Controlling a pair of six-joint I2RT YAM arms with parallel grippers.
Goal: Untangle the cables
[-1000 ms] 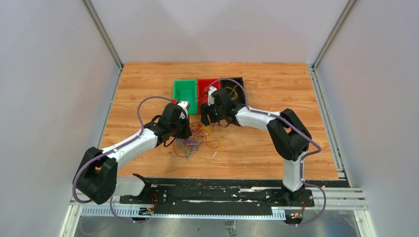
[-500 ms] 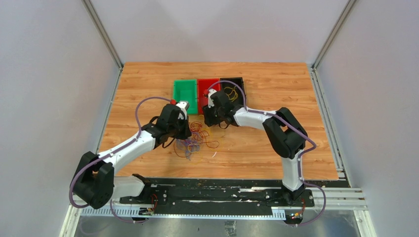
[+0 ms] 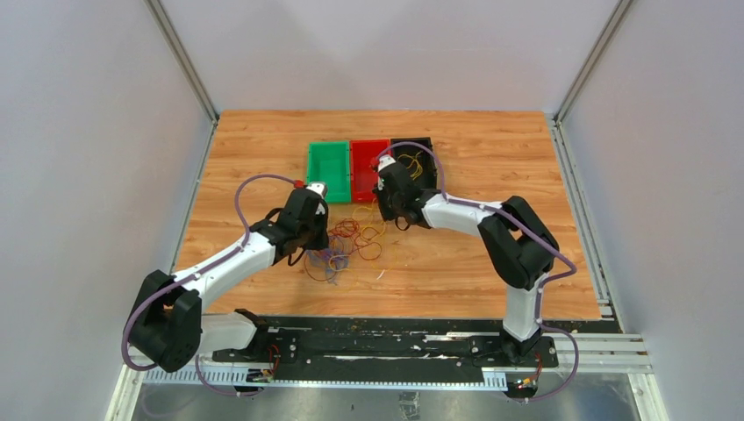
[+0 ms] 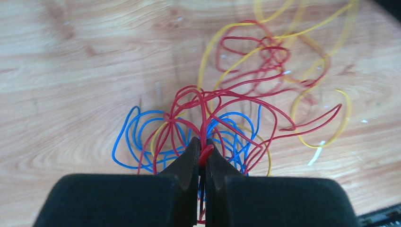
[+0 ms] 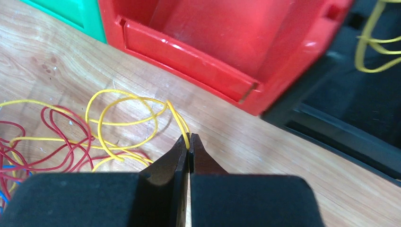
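Observation:
A tangle of thin red, yellow and blue cables (image 3: 351, 246) lies on the wooden table between the two arms. In the left wrist view my left gripper (image 4: 202, 147) is shut on a bunch of red cable (image 4: 227, 101), with blue loops (image 4: 137, 137) lying beneath it. In the right wrist view my right gripper (image 5: 189, 141) is shut on a yellow cable (image 5: 123, 106), whose loops run left toward the red ones (image 5: 42, 137). From above, the right gripper (image 3: 383, 213) sits just in front of the red bin.
Three bins stand side by side at the back: green (image 3: 328, 167), red (image 3: 368, 149) and black (image 3: 421, 149). The black bin (image 5: 340, 109) holds yellow cables (image 5: 373, 42). The red bin's front wall (image 5: 189, 56) is close ahead of the right gripper.
The right gripper has moved right and closed on the yellow cable, which now stretches from the tangle toward the bins. The left gripper has stayed shut on the red cables, shifting slightly left.

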